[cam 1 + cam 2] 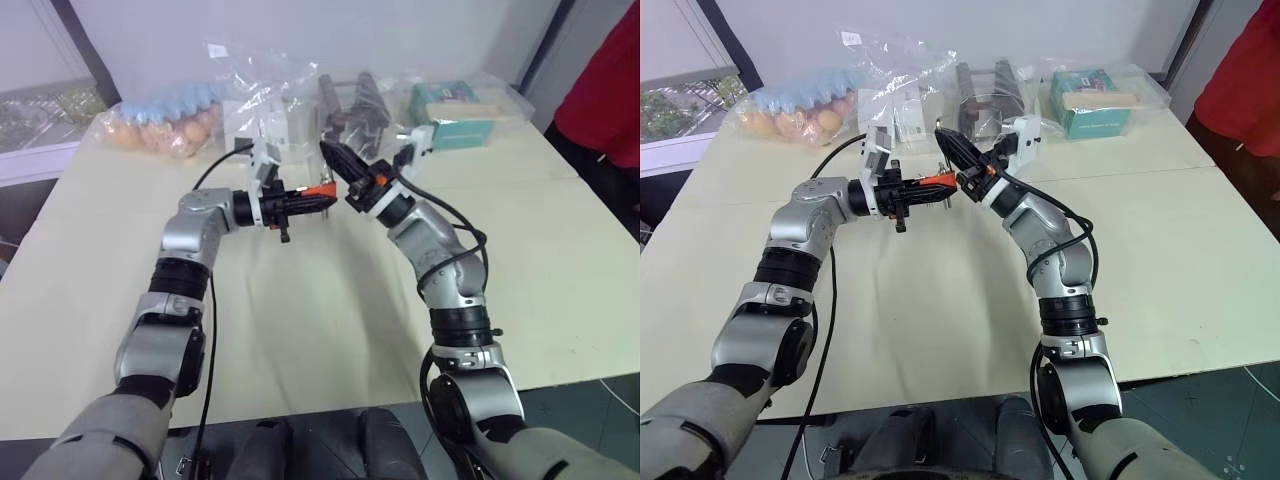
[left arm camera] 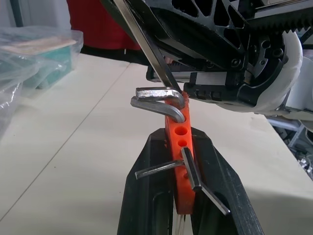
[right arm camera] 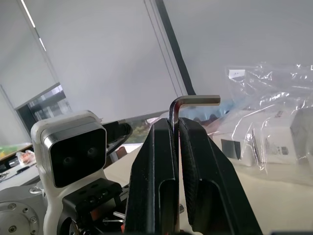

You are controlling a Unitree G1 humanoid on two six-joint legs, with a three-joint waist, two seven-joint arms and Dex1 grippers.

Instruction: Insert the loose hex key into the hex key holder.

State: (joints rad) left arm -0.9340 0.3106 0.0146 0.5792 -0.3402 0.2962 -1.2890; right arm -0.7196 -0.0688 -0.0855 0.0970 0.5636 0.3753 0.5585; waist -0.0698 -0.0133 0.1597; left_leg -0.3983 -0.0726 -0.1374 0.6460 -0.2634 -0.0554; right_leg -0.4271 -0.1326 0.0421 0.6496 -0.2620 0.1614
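The hex key holder [image 2: 180, 147], a red-orange block with short grey keys sticking out, is clamped between the fingers of my left gripper [image 1: 322, 200], which is held level above the table. My right gripper [image 3: 175, 122] is shut on the loose hex key [image 3: 195, 100], whose short bent end pokes out past the fingertips. In the left wrist view the key's long shaft [image 2: 142, 36] slants down to the top end of the holder, next to the two largest bent keys. In the eye views the right gripper [image 1: 942, 135] sits just behind and above the holder [image 1: 938, 180], almost touching the left gripper.
Both hands hover over a cream table [image 1: 300, 330]. Along its far edge lie clear plastic bags [image 1: 165, 120] with orange and blue items, dark tools [image 1: 355, 100] and a teal box [image 1: 455, 115]. A person in red [image 1: 605, 80] stands at the far right.
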